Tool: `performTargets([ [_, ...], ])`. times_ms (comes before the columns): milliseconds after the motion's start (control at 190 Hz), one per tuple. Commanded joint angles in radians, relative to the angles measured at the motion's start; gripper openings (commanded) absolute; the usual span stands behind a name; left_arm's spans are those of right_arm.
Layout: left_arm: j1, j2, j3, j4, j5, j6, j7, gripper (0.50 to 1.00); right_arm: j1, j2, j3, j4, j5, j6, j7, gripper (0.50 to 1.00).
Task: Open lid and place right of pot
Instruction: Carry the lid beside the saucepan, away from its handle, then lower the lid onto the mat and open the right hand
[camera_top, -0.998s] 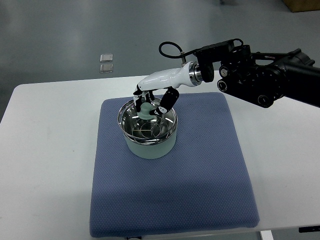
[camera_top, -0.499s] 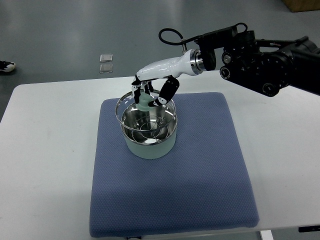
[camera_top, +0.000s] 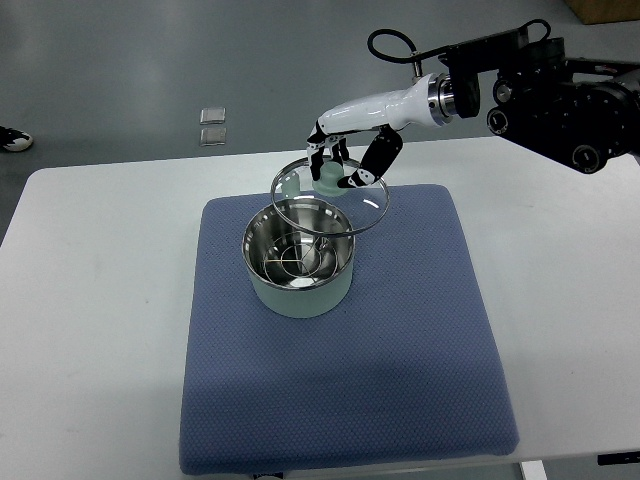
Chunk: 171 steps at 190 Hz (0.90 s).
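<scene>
The right hand (camera_top: 345, 160) has lifted the lid (camera_top: 330, 195) higher (fingers pinching its green knob). It now hangs above the pot's (camera_top: 299, 263) far right rim, heading right.

1. No text, label, brand, number or sign can be read anywhere in the top view.
2. Two small clear squares (camera_top: 212, 125) lie on the floor beyond the table (camera_top: 90, 300); any print on them is too small to tell.
</scene>
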<state>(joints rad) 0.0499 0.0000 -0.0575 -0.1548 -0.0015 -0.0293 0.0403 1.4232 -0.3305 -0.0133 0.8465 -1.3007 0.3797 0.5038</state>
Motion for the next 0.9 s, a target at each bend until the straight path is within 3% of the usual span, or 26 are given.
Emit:
performTargets([
  [0, 0.001, 0.000, -0.001, 0.000, 0.000, 0.000, 0.001, 1.000, -0.007, -0.015, -0.004, -0.001, 0.000, -0.001, 0.005, 0.500],
  [893, -0.001, 0.000, 0.001, -0.003, 0.000, 0.000, 0.000, 1.000, -0.129, -0.185, -0.013, -0.001, -0.014, -0.013, 0.039, 0.500],
])
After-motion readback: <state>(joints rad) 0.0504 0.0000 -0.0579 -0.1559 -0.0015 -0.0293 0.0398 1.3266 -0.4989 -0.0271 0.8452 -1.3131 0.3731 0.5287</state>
